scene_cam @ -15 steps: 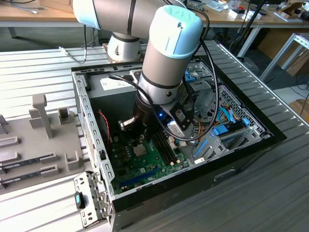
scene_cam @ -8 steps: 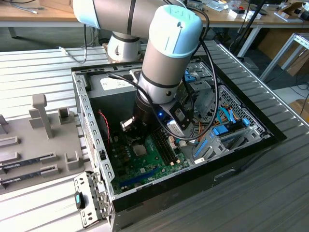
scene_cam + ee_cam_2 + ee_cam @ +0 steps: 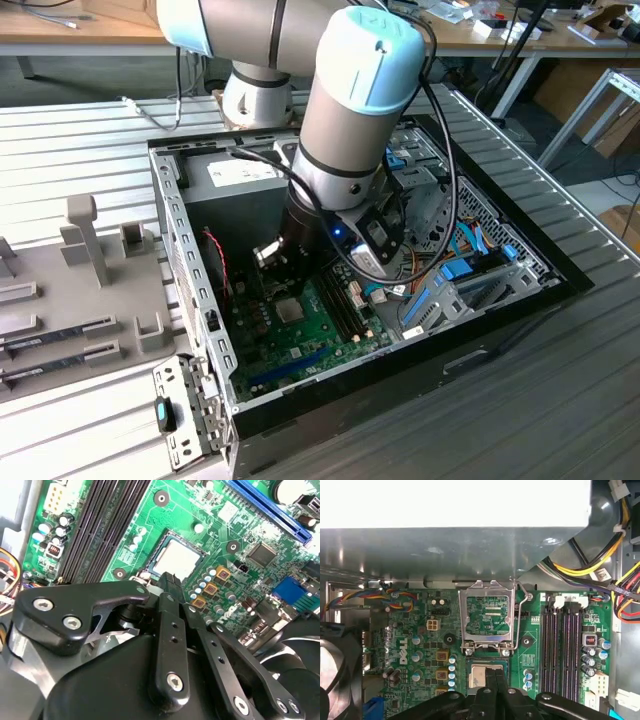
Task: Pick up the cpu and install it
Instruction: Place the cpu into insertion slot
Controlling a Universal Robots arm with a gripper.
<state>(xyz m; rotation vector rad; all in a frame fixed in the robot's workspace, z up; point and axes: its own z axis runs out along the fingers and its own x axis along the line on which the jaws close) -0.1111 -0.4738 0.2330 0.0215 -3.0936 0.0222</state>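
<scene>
You have one legible mark: white block lettering (image 3: 403, 650) printed on the green motherboard (image 3: 422, 611), a short way off to the side of the gripper (image 3: 494, 672). The fine white silkscreen codes around the gripper are too small to read. In the exterior view, the pale label (image 3: 245, 176) on the grey box behind the gripper is also unreadable.

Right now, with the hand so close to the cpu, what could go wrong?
The cpu lies in its socket, but the metal cover stands open, so nothing clamps it: a nudge from the hand could shift it. The shut hand sits right at the cpu's edge; pressing down there might tilt it. The raised cover is also close to the hand and might catch it.
</scene>
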